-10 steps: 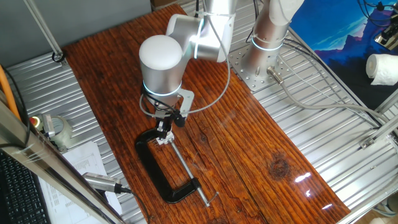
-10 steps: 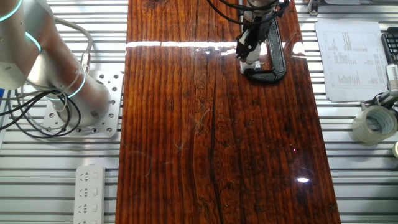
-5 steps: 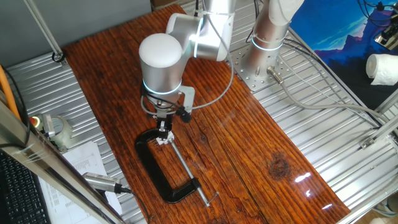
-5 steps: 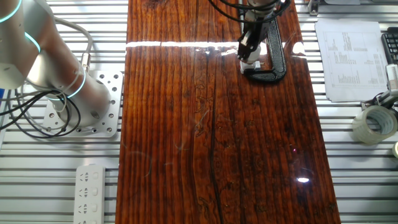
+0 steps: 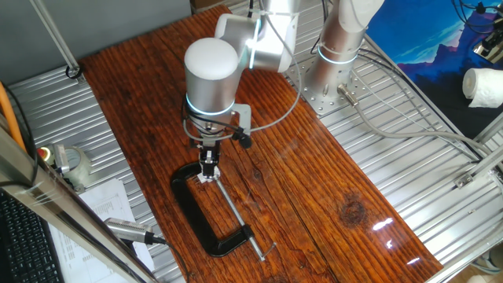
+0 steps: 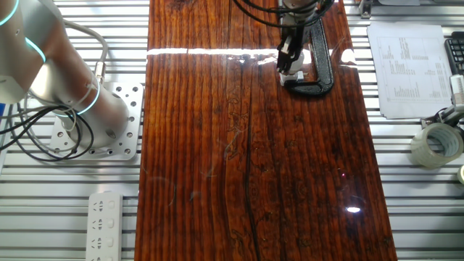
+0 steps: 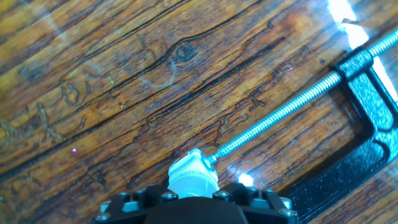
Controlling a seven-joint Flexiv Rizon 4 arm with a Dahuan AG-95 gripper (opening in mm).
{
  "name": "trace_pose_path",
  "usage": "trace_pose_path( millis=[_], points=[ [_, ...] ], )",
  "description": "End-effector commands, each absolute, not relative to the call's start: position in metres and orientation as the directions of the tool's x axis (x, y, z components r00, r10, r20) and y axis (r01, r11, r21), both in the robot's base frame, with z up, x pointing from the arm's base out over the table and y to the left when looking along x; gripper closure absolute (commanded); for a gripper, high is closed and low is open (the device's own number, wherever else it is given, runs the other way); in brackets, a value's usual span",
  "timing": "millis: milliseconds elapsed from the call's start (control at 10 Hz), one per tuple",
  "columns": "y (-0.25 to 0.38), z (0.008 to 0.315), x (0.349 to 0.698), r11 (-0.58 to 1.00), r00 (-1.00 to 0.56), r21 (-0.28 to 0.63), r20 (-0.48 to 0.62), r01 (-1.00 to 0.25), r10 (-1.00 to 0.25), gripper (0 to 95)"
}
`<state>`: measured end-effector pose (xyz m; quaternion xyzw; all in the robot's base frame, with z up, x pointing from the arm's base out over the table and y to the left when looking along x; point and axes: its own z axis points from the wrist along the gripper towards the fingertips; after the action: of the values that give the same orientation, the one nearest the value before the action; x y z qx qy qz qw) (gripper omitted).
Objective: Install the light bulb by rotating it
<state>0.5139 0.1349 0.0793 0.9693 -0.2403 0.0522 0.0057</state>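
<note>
1. Nothing on the table works as a container in the usual sense; the nearest thing to a holder is the small white socket block (image 6: 291,73), gripped in the mouth of the black C-clamp (image 5: 206,224). Whether the bulb's base sits inside it cannot be told.
2. One light bulb (image 7: 191,176) shows in the hand view as a pale, ribbed, rounded piece right in front of the gripper (image 7: 194,198). It stands at the clamp's upper jaw, at the end of the clamp's threaded screw (image 7: 292,104).
3. The fingers sit close on either side of the bulb and appear to pinch it, though the contact itself is hidden behind the hand's black housing.
4. Counts: one arm, one clamp, one bulb, one roll of tape (image 6: 433,145), one printed sheet (image 6: 405,69), one white power strip (image 6: 105,225).
5. The surface is a dark reddish wooden board (image 6: 246,167) with strong grain and glossy light spots. It lies on a bed of ribbed metal slats (image 5: 393,118).
6. The arm's base is bolted to a perforated metal plate (image 6: 122,119) beside the board, with cables trailing off it. A keyboard edge (image 5: 23,244) and a blue backdrop (image 5: 416,31) lie at the margins.
</note>
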Motion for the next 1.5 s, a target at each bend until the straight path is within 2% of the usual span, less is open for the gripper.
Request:
trace_pose_path(
  millis=[100, 1500],
  points=[
    [0.1356, 0.0789, 0.515, -0.896, 0.89, -0.013, 0.106, -0.444, -0.443, 38.0],
    [0.1334, 0.081, 0.5212, -0.917, 0.915, -0.029, 0.056, -0.398, -0.399, 38.0]
  ],
)
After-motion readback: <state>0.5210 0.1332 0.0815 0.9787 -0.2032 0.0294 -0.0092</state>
